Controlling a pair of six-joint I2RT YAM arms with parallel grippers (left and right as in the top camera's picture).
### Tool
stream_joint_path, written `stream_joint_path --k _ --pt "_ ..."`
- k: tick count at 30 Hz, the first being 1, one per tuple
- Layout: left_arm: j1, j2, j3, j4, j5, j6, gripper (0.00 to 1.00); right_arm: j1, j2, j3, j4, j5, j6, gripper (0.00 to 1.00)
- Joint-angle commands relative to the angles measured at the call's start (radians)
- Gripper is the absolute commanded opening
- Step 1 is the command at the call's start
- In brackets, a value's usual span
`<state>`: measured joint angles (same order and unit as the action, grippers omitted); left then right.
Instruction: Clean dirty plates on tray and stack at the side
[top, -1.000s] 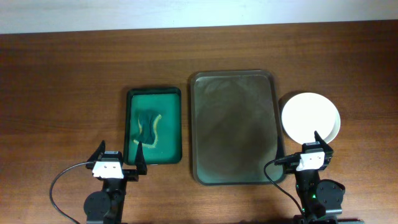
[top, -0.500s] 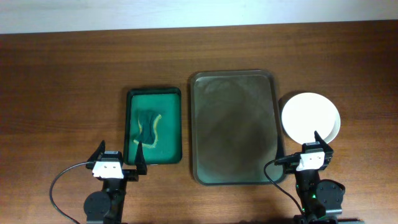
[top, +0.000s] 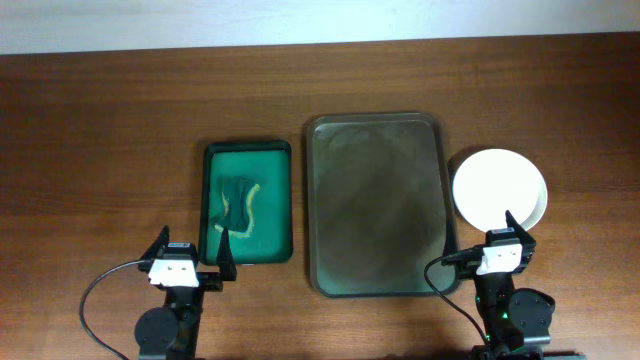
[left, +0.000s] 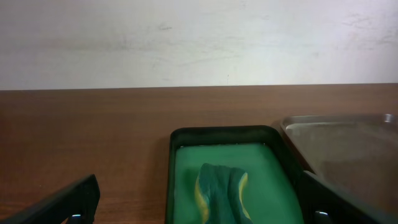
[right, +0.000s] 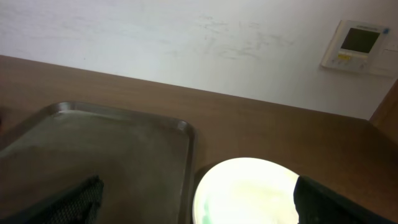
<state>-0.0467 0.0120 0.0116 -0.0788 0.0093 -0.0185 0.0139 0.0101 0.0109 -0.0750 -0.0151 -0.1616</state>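
Note:
A large grey metal tray (top: 375, 205) lies bare at the table's middle, with no plates on it; it also shows in the right wrist view (right: 93, 149) and the left wrist view (left: 348, 143). White plates (top: 500, 189) sit stacked to the tray's right, seen in the right wrist view (right: 245, 190). A small green tray (top: 247, 158) left of it holds a green-and-yellow cloth (top: 238, 202), seen in the left wrist view (left: 222, 190). My left gripper (top: 190, 250) is open and empty near the green tray's front. My right gripper (top: 483, 242) is open and empty just in front of the plates.
The brown wooden table (top: 100, 150) runs to a white wall at the back. A wall thermostat (right: 359, 40) shows in the right wrist view. Both arm bases sit at the front edge with cables beside them.

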Motion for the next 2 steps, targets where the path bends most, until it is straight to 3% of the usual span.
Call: stream_joint_path --k 1,2 --pt "-0.004 -0.007 -0.002 -0.005 -0.009 0.016 0.99 0.006 -0.006 -0.005 -0.004 0.005 0.001 0.98" --pt "-0.004 -0.007 -0.002 -0.005 -0.009 0.016 0.99 0.006 -0.006 -0.005 -0.004 0.005 0.001 0.98"
